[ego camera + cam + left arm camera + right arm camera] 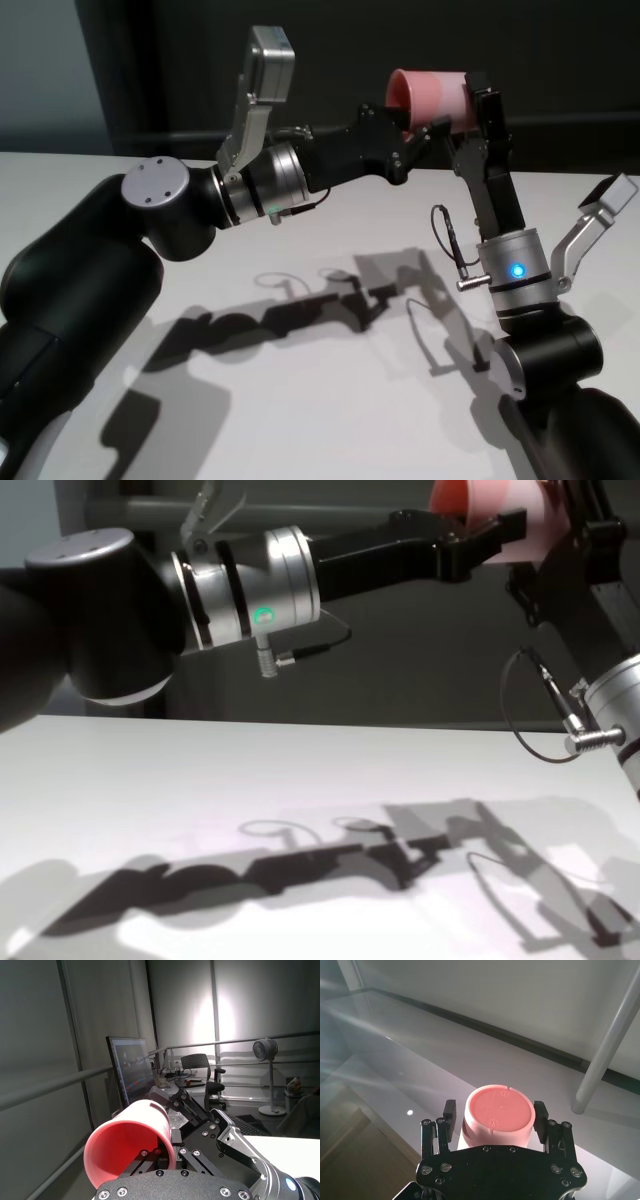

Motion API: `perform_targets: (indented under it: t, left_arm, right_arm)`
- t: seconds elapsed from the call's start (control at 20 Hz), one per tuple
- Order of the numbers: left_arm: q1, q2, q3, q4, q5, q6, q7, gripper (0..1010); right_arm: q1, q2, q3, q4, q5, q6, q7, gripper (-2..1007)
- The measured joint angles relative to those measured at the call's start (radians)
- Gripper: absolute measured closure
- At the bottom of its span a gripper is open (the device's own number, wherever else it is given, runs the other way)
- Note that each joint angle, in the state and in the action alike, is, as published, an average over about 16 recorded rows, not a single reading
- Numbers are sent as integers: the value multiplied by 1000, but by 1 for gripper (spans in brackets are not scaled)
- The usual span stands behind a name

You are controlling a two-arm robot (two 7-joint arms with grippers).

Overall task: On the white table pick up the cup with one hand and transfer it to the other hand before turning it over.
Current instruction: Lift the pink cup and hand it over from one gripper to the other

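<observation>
Cup aloft, well above the tabletop, lying on its side, mouth toward 9 o'clock in the head view. Pickup done. Left gripper fingers pinched narrow on the cup's rim wall. Right gripper fingers flank the cup's base end, one at each side, just beside the wall; cannot tell whether they bear on it. Judged: handover under way, not finished. Left: right-hand grip, left-hand release, then the turn-over.

An office-like lab: beyond the left gripper stand a monitor, a cluttered desk, an office chair and a pedestal fan.
</observation>
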Motion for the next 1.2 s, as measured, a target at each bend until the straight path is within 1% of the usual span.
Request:
perform_targets:
  t: [0.4,0.6,1.2]
  left_arm:
    - [0,0,0,0,0,0,0,962]
    - [0,0,0,0,0,0,0,962]
    - [0,0,0,0,0,0,0,962]
  right_arm:
    - [-1,-1,1,-1,-1,0,-1,201]
    - [-1,-1,2,-1,-1,0,-1,243]
    - [-2,-1,3,-2,-2,0,0,257]
